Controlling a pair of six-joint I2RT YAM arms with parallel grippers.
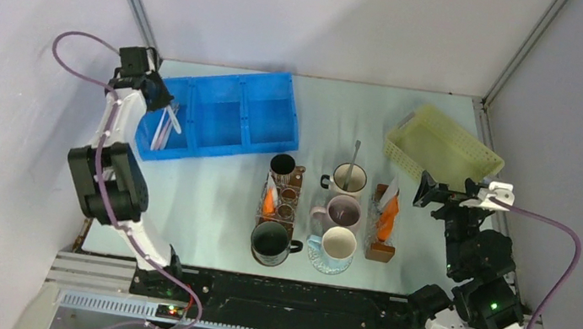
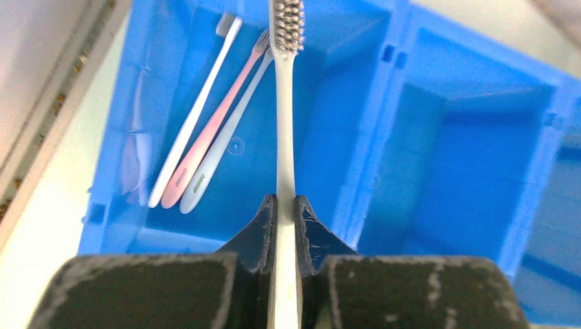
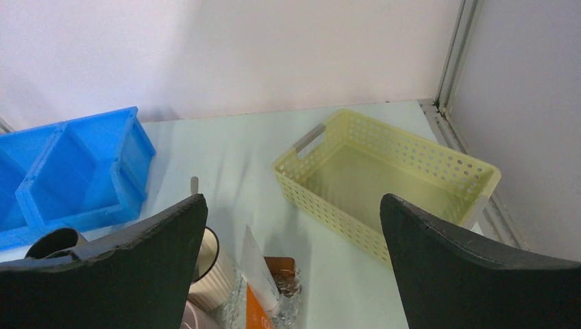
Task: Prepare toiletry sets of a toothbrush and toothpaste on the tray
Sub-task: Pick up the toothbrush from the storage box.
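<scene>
- Top view: spotting the left gripper [image 1: 148, 84] up over the end compartment of the blue bin [image 1: 265, 114], pinched down narrow. Too small from up here to read what's in it. Also spotting loose toothbrushes [image 1: 161, 132] lying right underneath.
- Same view: seeing the right gripper [image 1: 429, 191] hanging wide and empty, with the yellow basket [image 1: 444, 146] just beyond it. Noting orange toothpaste [image 1: 388, 215] standing in a clear box [image 1: 382, 243] on the worktop [image 1: 207, 196], just beside and below it. Probably parked there to go for a tube next.
- Left wrist: clamped tight on the handle of the held toothbrush [image 2: 284, 123], a grey-white one.
  - Runs dead straight out from the fingers [image 2: 260, 229], bristle head at the far end, bristles facing back at the camera.
  - Guessing gripped by the handle to keep the head untouched and the brush lined up with the compartment's length.
- Below and to the gripper's left: counting white, pink and grey brushes side by side on the bin floor. Heads toward the far wall, slanted a bit off the held one's line.
- Right wrist: jaws spread as wide as they go, nothing between. Seeing the basket ahead and to the right. Toothpaste sits low under the gap, tilted in its box, long axis more upright than flat.
- Can't call whether bin or basket counts as the tray.
</scene>
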